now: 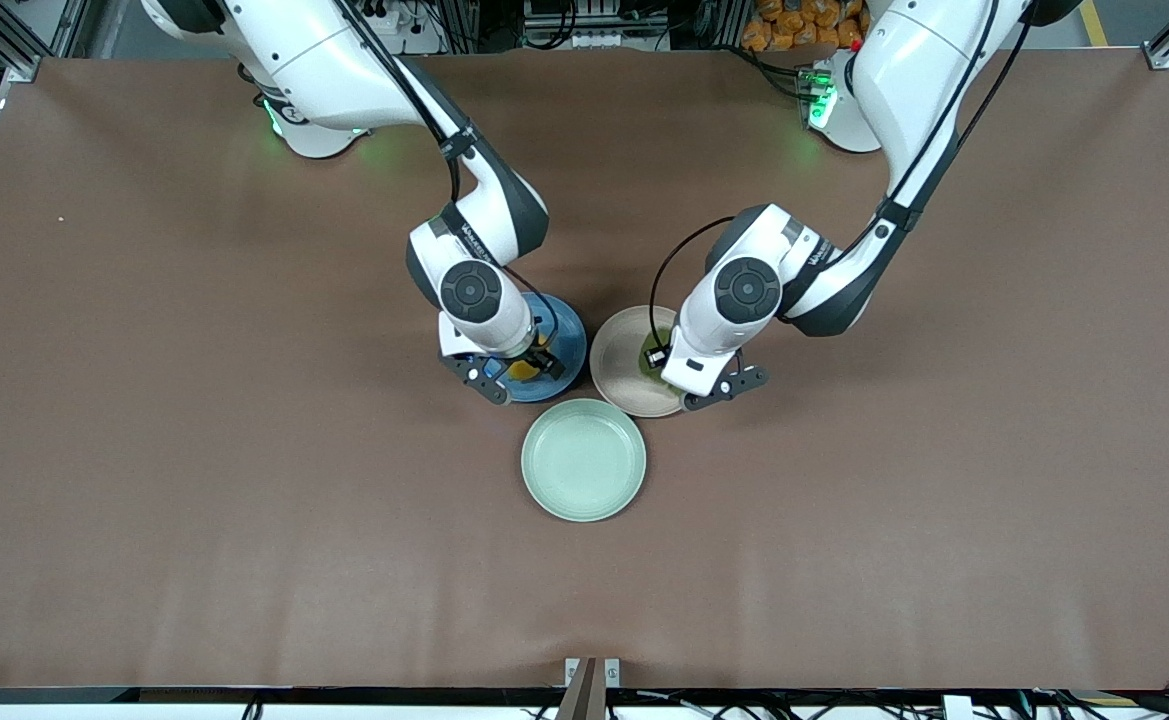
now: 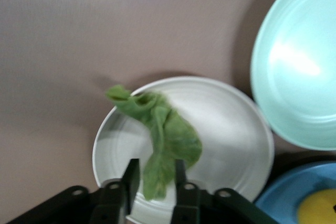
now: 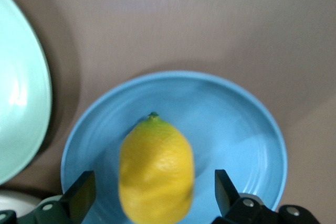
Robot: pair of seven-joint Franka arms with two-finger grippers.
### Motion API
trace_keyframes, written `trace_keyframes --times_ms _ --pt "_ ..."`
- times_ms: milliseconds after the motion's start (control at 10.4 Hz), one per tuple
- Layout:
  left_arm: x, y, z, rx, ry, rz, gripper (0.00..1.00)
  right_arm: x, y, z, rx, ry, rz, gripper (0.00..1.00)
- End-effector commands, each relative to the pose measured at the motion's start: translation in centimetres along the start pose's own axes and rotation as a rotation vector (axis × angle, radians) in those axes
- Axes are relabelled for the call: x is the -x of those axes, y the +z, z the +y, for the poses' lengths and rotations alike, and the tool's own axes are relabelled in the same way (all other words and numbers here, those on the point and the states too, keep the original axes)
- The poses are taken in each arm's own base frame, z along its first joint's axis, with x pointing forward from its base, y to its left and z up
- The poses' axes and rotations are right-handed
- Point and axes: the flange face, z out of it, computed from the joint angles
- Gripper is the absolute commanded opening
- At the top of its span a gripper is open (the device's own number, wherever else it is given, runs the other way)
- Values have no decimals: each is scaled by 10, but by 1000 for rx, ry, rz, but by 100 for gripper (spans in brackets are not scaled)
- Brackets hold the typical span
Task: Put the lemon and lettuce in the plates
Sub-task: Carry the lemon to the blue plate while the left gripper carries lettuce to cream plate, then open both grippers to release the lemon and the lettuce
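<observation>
Drop-off over both plates.
I've spread the right gripper [image 3: 152, 192] fingers, lemon [image 3: 156, 169] freed over blue plate [image 3: 247, 129]; left gripper [image 2: 154, 184] fingers are opening, lettuce [image 2: 163, 140] let go on beige plate [image 2: 231, 124].

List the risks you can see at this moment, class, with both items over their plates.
1. The lemon lies in the blue plate between the open fingers of the right pincer; being oval, it may roll.
2. The lettuce lies on the beige plate below the opening left pincer; it may cling as the pincer pulls away.
</observation>
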Motion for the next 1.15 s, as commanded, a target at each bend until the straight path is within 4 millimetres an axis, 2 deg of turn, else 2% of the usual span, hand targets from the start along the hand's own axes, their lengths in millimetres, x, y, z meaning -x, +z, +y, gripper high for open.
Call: trace_keyframes --times_ms 0,192,288,480,576,768,1056 --pt "-2 -61 1 26 -45 90 100 -52 -31 28 51 -88 21 100" --pt "-4 -117 -9 -6 -10 189 100 -101 -50 54 54 -128 23 100" --pt "-3 -139 -12 -33 29 243 100 -125 -57 69 59 -163 12 100" --pt "-12 -184 -20 -62 70 267 100 -184 -70 111 52 -186 -5 100" --pt "-14 -201 -23 -86 128 263 100 -216 -73 136 44 -145 -7 100" --pt "-20 -240 -44 -103 178 276 100 -258 -81 176 40 -161 -11 100" --pt "-27 -293 -92 -151 290 262 100 -325 -92 255 16 -268 -30 100"
